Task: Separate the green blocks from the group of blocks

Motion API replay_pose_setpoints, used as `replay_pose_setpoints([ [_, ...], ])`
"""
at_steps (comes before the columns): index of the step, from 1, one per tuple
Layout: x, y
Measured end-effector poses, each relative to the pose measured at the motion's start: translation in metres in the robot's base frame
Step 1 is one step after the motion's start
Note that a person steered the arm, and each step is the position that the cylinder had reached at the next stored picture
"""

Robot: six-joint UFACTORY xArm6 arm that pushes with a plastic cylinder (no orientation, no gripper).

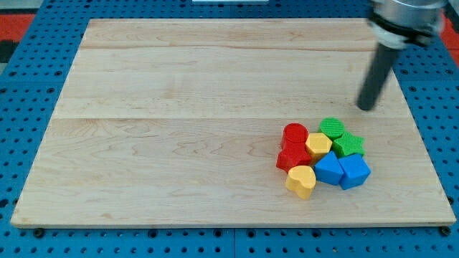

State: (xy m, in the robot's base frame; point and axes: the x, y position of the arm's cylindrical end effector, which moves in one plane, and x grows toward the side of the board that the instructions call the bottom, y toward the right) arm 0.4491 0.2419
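A tight group of blocks sits at the view's lower right on the wooden board (179, 107). A green round block (331, 127) is at the group's top, and a green star block (349, 144) is just below and right of it. A red round block (295, 133) and a red star-like block (292, 155) are on the left. A yellow block (318, 145) sits in the middle and a yellow heart block (301, 180) at the bottom. Two blue blocks (329, 169) (353, 170) are at the lower right. My tip (366, 108) stands above and right of the green round block, apart from it.
The board lies on a blue pegboard surface (29, 236). The arm's grey body (405, 18) shows at the view's top right, above the rod. The board's right edge (430, 158) runs close to the group.
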Motion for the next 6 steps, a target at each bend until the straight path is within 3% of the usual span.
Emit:
replay_pose_setpoints([
  [1, 0.086, 0.005],
  [2, 0.095, -0.027],
  [4, 0.042, -0.103],
  [6, -0.034, -0.112],
])
